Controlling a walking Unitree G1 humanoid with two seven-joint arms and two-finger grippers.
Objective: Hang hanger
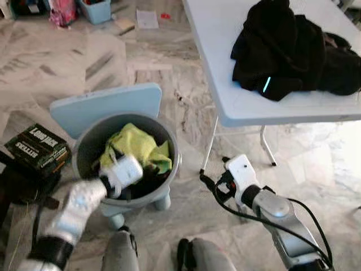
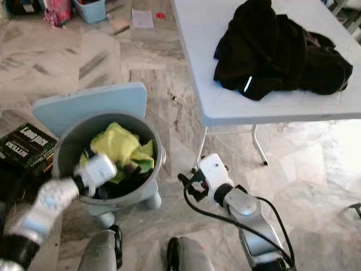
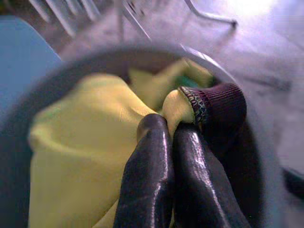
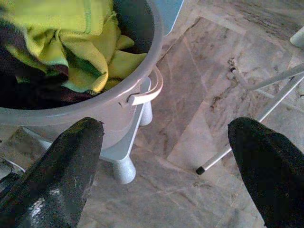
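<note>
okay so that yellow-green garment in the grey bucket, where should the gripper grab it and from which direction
Grip the raised crumpled fold at the top of the yellow-green garment, coming straight down through the grey bucket's open mouth. The cloth mounds up near the rim, while the walls block any sideways approach. The left gripper is already there, fingers closed together at a fold, beside a dark ribbed cuff. The right gripper is open beside the bucket.

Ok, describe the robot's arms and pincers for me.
Both arms are silver metal with a white block at the wrist. A black cable loops along the right arm. The left pincer and right pincer each have two long, glossy black fingers.
</note>
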